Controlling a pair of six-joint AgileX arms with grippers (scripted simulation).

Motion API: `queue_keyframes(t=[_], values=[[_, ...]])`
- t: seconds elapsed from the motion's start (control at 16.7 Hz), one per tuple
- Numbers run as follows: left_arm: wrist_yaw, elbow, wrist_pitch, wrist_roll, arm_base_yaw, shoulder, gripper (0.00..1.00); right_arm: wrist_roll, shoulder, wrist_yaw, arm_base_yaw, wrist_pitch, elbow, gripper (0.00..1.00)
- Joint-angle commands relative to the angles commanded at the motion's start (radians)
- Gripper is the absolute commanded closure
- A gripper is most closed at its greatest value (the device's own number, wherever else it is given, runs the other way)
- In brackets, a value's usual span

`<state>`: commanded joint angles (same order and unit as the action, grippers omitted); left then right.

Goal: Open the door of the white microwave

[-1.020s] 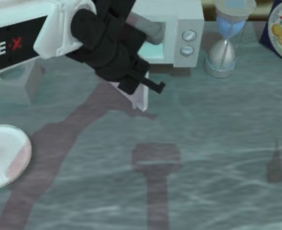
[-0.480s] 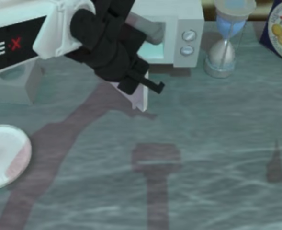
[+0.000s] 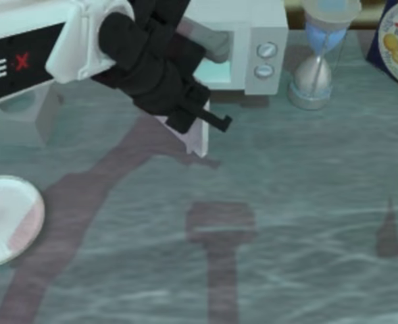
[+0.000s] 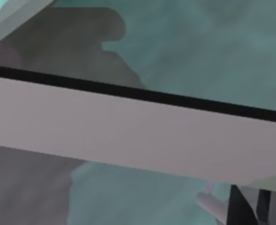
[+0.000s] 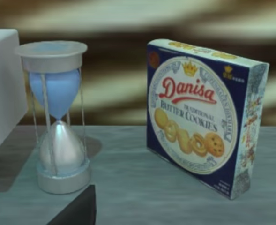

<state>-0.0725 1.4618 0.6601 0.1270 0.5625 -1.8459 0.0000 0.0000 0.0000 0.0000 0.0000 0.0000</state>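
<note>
My left tool (image 3: 209,118) clamped the door (image 3: 197,138) at the microwave's (image 3: 253,40) seven o'clock; "Danisa Butter Cookies" box (image 5: 205,117) stood beside the hourglass (image 5: 58,117).

An hourglass (image 3: 315,67) with blue sand stands at the back of the table (image 3: 307,202). A blue cookie box (image 3: 396,40) stands upright just right of the hourglass. Far left of the hourglass sit a grey cube (image 3: 19,118) and, nearer the front, a white plate (image 3: 6,219).
</note>
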Motion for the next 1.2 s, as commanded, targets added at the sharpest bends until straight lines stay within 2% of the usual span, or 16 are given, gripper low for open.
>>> queue_keyframes(t=[0.42, 0.84, 1.2], values=[[-0.008, -0.003, 0.0, 0.0, 0.004, 0.0, 1.0, 0.0, 0.0, 0.0, 0.0, 0.0, 0.0, 0.0], [-0.084, -0.062, 0.005, 0.148, -0.054, 0.054, 1.0, 0.0, 0.0, 0.0, 0.0, 0.0, 0.0, 0.0], [-0.089, -0.068, 0.007, 0.157, -0.057, 0.056, 1.0, 0.0, 0.0, 0.0, 0.0, 0.0, 0.0, 0.0]])
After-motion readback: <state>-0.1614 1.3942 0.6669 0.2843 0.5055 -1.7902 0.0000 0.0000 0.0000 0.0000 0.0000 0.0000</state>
